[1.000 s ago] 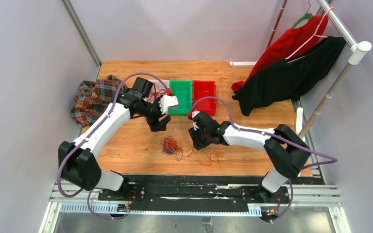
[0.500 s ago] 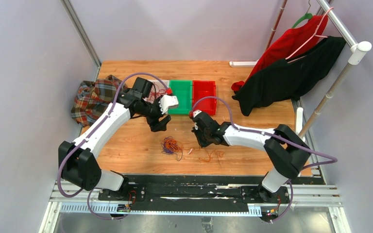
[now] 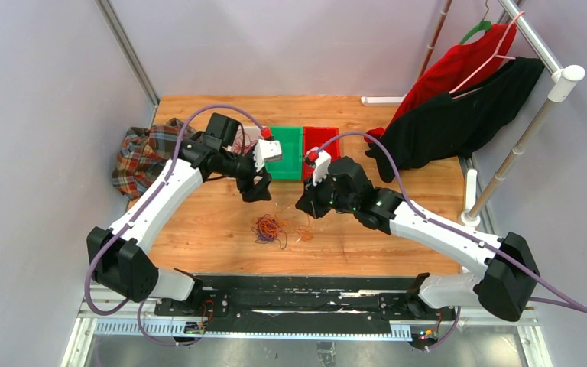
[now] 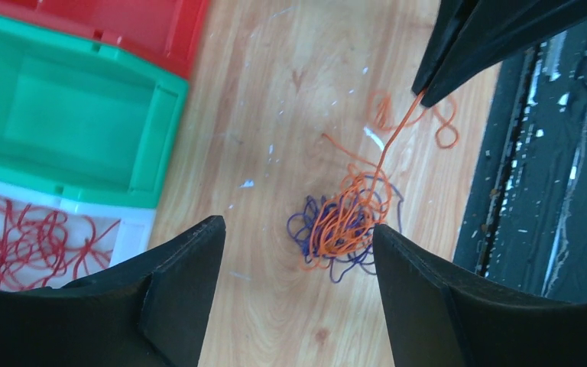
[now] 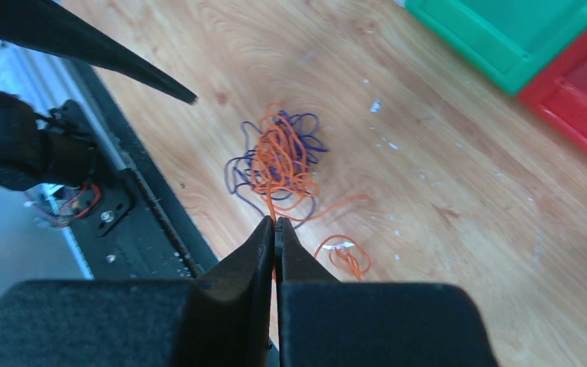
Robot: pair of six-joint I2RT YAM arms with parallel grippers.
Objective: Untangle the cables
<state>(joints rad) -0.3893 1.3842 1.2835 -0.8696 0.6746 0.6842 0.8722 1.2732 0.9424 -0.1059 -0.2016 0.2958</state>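
The cables (image 3: 270, 228), orange and purple, lie in one knot on the tabletop (image 3: 214, 229), near the front edge. One orange cable (image 4: 401, 131) runs up from the knot into the right pincer (image 5: 275, 223), which is clenched on it. The left pincer (image 4: 296, 227) hangs right over the knot, spread wide, holding nothing. Farther back stand three bins: a white bin (image 3: 248, 138) with red cables (image 4: 30, 237) inside, a green bin (image 3: 284, 149) and a red bin (image 3: 321, 144).

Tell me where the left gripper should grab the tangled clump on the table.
Probably the purple loops poking out of the clump, on the side away from the orange strand pinched straight by the right gripper. The clump lies flat on the table, so bring the open left gripper straight down.
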